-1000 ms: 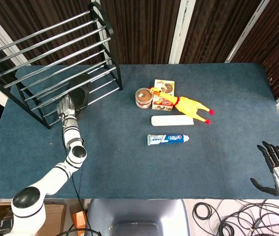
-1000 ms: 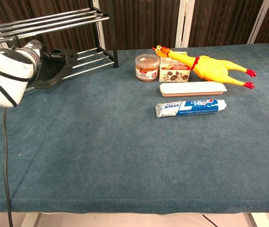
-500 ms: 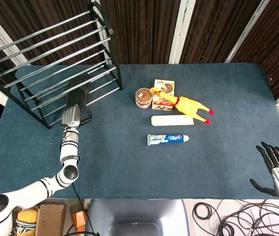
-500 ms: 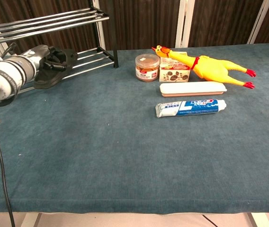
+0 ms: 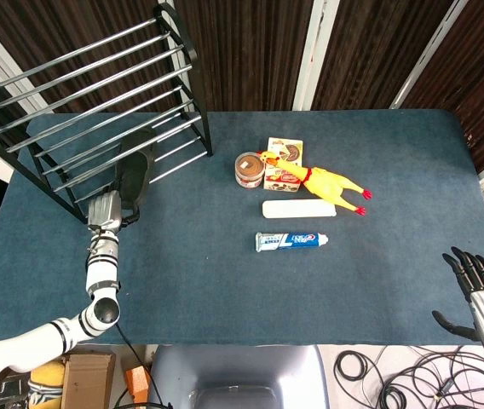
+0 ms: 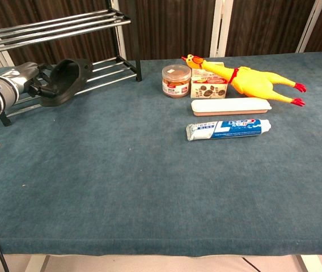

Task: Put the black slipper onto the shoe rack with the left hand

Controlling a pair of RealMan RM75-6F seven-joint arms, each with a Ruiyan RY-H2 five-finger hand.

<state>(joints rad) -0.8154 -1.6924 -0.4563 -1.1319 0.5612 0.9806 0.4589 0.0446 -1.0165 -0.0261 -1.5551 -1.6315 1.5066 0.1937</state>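
The black slipper [image 5: 134, 173] [image 6: 66, 78] lies with its front on the lowest bars of the black metal shoe rack [image 5: 97, 85] [image 6: 64, 21] and its heel toward the table. My left hand [image 5: 104, 210] [image 6: 20, 79] is just behind the heel. Its fingers [image 6: 41, 85] are apart and reach the slipper's edge without closing round it. My right hand [image 5: 483, 285] hangs off the table's near right corner with spread fingers and nothing in it; the chest view does not show it.
In the middle of the blue table [image 5: 225, 273] lie a yellow rubber chicken [image 5: 327, 182], a round brown tub [image 5: 250, 169], a small snack box [image 5: 284, 164], a white case [image 5: 299, 208] and a toothpaste tube [image 5: 291, 241]. Cables trail on the floor at the lower right.
My left hand has drawn back from over the slipper toward the near left. The slipper stays on the rack's lowest bars. The right hand has barely moved.
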